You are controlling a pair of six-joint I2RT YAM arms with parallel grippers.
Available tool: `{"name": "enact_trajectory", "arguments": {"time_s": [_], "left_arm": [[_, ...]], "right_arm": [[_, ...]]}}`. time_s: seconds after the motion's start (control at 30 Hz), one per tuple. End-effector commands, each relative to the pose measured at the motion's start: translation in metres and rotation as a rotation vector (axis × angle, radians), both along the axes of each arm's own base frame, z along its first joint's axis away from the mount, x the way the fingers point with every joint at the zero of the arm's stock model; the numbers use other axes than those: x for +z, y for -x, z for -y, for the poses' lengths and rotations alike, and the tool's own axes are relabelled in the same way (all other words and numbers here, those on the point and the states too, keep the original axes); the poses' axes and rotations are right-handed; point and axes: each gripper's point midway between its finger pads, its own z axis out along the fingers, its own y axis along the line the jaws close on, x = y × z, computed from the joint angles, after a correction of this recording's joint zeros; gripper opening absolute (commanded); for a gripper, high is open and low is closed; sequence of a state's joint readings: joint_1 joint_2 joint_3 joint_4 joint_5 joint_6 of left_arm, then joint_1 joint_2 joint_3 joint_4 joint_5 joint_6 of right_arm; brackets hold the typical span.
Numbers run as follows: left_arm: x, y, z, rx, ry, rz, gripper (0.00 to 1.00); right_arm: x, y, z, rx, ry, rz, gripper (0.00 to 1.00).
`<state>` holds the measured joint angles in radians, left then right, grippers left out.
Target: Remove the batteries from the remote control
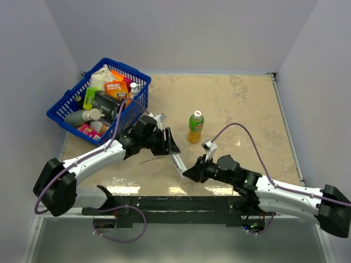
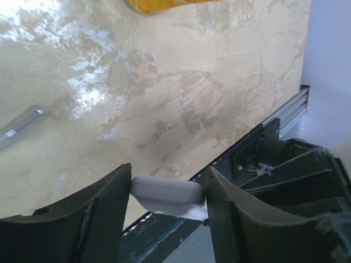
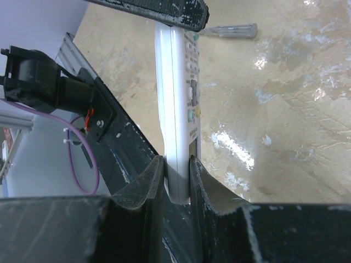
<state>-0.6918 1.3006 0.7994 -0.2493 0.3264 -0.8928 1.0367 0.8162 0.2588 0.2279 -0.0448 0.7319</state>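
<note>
— Closest in the right wrist view, the right gripper [image 3: 176, 181] is seen pressed onto opposite sides of the remote control [image 3: 178, 98], near one end. Is the other end supported?

— It is not pinched by the left gripper [image 2: 167, 193], which is opening around the rounded end. The bar is thus carried by the right arm alone, apparently clear of the table [image 1: 241, 109], with its button face turned sideways.

— Can the batteries be made out?

— None are seen. The back face is not shown in any view, so it cannot be told whether a cover is on.

— How is the bar expected to handle?

— It is judged light, stiff and smooth-sided, so slipping is likely if it is twisted. A hold across the long edges at one end is thought best, with the battery recess left uncovered.

— What is found beyond it?

— A thin grey stick [image 3: 230, 30] is laid on the marbled top past the remote. Farther back a green bottle [image 1: 195, 127] is stood upright, and a blue basket [image 1: 66, 97] of packets is set at the far left.
</note>
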Motion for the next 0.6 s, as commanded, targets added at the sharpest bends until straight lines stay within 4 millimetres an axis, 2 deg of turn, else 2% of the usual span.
{"name": "enact_trajectory", "arguments": {"time_s": [0.0, 0.07, 0.1, 0.17, 0.23, 0.3, 0.37, 0.4, 0.43, 0.47, 0.5, 0.53, 0.57], "left_arm": [[0.03, -0.006, -0.016, -0.106, -0.086, 0.17, 0.63], [0.038, -0.012, -0.026, -0.127, -0.145, 0.237, 0.63], [0.05, -0.019, -0.027, -0.128, -0.155, 0.275, 0.64], [0.054, -0.027, -0.035, -0.136, -0.192, 0.305, 0.64], [0.066, -0.026, -0.03, -0.185, -0.149, 0.332, 0.65], [0.075, -0.028, -0.028, -0.273, -0.135, 0.401, 0.59], [0.087, -0.012, -0.016, -0.468, -0.056, 0.515, 0.58], [0.091, 0.009, -0.01, -0.605, 0.024, 0.545, 0.57], [0.095, 0.016, -0.008, -0.681, 0.057, 0.619, 0.57], [0.109, 0.018, -0.01, -0.769, 0.052, 0.815, 0.56], [0.108, 0.023, -0.012, -0.809, 0.056, 0.888, 0.56], [0.116, 0.021, -0.012, -0.859, 0.043, 1.048, 0.58], [0.128, 0.029, -0.017, -0.884, 0.05, 1.141, 0.64]], "right_arm": [[0.02, -0.009, 0.0, -0.03, -0.007, 0.028, 0.0], [0.021, -0.007, -0.002, -0.012, -0.002, 0.024, 0.0], [0.023, -0.006, -0.002, -0.006, 0.007, 0.023, 0.0], [0.024, -0.008, -0.002, -0.003, 0.025, 0.032, 0.0], [0.026, -0.008, -0.003, 0.004, 0.033, 0.043, 0.0], [0.027, -0.008, -0.004, 0.014, 0.053, 0.046, 0.0], [0.027, -0.007, -0.004, 0.038, 0.082, 0.047, 0.0], [0.034, -0.007, -0.006, 0.044, 0.084, 0.049, 0.0], [0.033, -0.005, -0.005, 0.058, 0.102, 0.046, 0.0], [0.033, -0.003, -0.004, 0.07, 0.115, 0.037, 0.0], [0.04, 0.0, -0.008, 0.098, 0.105, 0.035, 0.0], [0.042, 0.002, -0.01, 0.12, 0.102, 0.032, 0.0], [0.043, 0.006, -0.01, 0.141, 0.108, 0.024, 0.0]]}}
